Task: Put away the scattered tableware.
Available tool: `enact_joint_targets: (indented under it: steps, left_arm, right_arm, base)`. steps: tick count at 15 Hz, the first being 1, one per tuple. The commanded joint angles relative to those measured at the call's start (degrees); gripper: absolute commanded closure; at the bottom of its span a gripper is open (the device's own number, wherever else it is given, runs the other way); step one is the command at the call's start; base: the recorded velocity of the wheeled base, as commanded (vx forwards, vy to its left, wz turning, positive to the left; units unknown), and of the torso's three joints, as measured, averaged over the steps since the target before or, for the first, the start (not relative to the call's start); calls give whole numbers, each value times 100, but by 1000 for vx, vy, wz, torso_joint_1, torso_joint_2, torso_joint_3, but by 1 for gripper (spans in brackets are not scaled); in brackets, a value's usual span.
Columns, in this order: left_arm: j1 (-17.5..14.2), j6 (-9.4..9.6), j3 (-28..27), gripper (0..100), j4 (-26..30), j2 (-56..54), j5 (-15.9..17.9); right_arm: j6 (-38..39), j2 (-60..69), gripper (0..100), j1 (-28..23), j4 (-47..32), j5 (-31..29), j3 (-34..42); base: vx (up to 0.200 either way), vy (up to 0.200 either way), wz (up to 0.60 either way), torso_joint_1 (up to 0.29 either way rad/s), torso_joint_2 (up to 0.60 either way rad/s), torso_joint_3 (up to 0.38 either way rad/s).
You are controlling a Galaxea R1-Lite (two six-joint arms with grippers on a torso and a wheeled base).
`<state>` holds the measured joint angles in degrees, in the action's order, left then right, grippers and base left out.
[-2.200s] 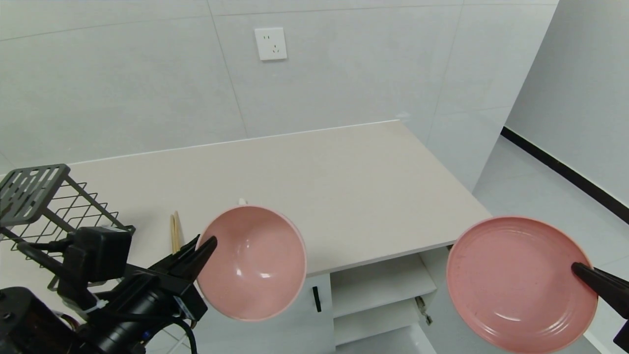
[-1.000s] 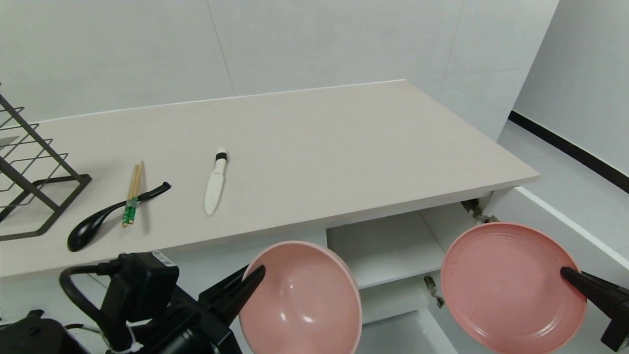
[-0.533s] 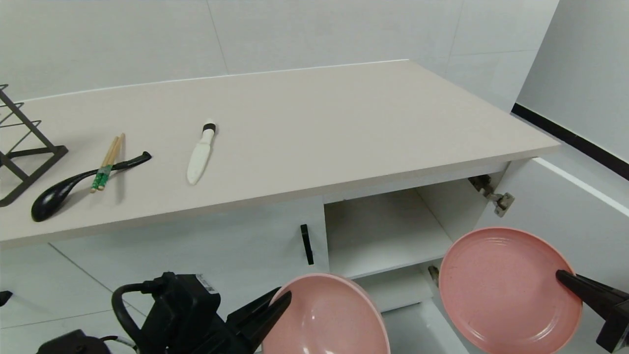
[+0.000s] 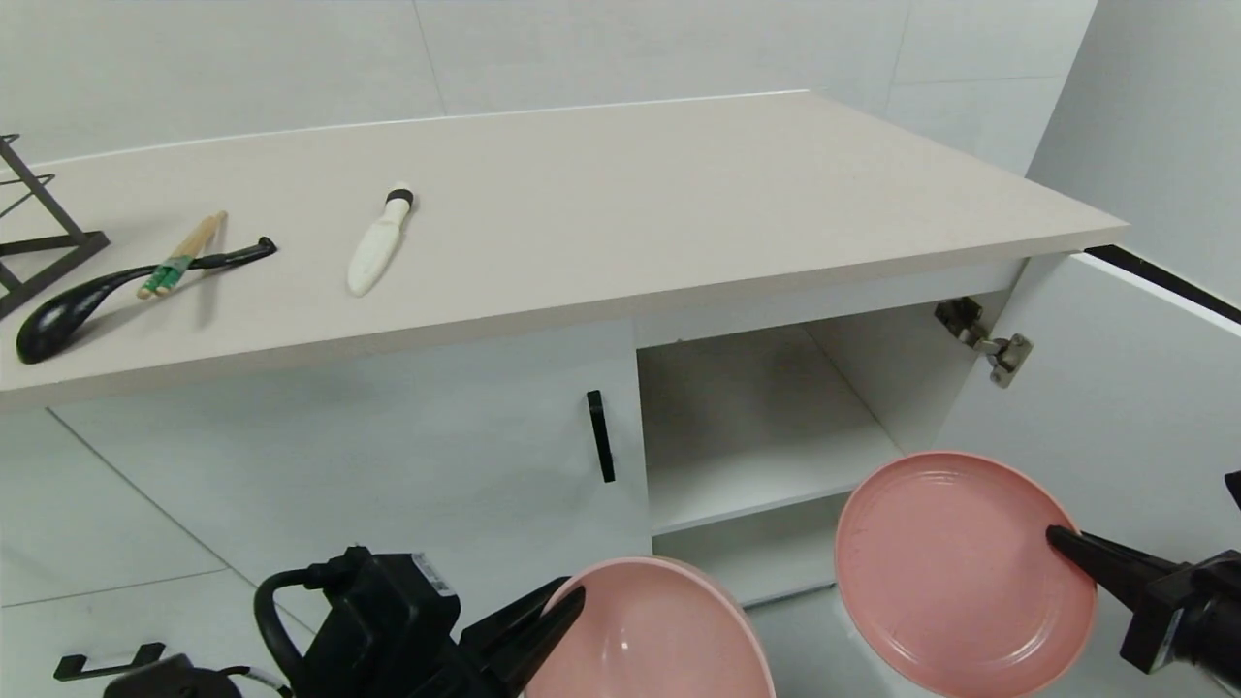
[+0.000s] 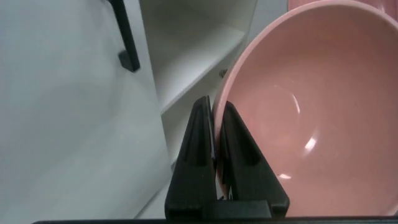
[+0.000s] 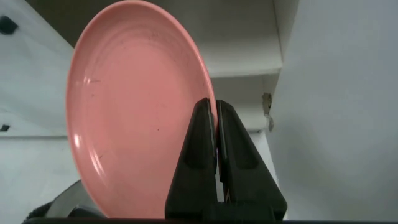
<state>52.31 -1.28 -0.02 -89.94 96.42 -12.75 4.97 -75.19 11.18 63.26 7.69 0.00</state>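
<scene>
My left gripper (image 4: 572,596) is shut on the rim of a pink bowl (image 4: 659,640), held low in front of the closed cabinet door; the same grip appears in the left wrist view, gripper (image 5: 214,106) clamping the bowl (image 5: 311,124). My right gripper (image 4: 1057,536) is shut on the edge of a pink plate (image 4: 955,572), held before the open cabinet (image 4: 756,427); the right wrist view has that gripper (image 6: 214,106) pinching the plate (image 6: 137,106). On the counter lie a black spoon (image 4: 87,296), chopsticks (image 4: 179,257) and a white knife (image 4: 373,247).
The counter (image 4: 679,194) overhangs the cabinet. The right cabinet door (image 4: 1115,388) stands swung open with its hinge (image 4: 994,344) exposed; the left door has a black handle (image 4: 601,436). A black wire rack (image 4: 39,233) stands at the counter's left end.
The camera has dropped, so the counter rose in view and the cabinet interior came into sight. Both grippers keep hold of the bowl and plate, now below counter height.
</scene>
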Motion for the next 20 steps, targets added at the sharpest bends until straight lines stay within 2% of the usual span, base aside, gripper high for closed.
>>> enact_joint_targets:
  steps: [1,5,9,12,15,17,20]
  left_arm:
    - [-1,-4,2,100,-6,-114,-8]
    - [-1,5,2,100,-6,-475,-17]
    - [-1,14,2,100,-6,-870,-254]
    - [-1,137,2,100,3,-1266,-377]
    - [-1,163,2,100,601,-1863,-377]
    - [-10,154,2,100,1198,-2232,-377]
    - [-37,154,2,100,1884,-2672,-377]
  right_arm:
    - [-5,-496,100,130,196,4,0]
    - [-23,-804,100,534,231,13,0]
    - [-32,-1182,100,587,600,13,0]
    - [-251,-1657,100,912,864,22,-9]
    - [-269,-2307,100,912,1699,13,0]
    - [-269,-2711,100,912,2252,4,0]
    - [-269,-3107,100,921,2674,4,0]
  base:
    - [0,0,0,-100,286,119]
    - [0,0,0,-27,200,55]
    - [0,0,0,-3,14,10]
    - [0,0,0,0,0,0]
    - [0,0,0,0,0,0]
    - [200,-200,0,2,7,5]
    - [67,-67,0,1,2,2]
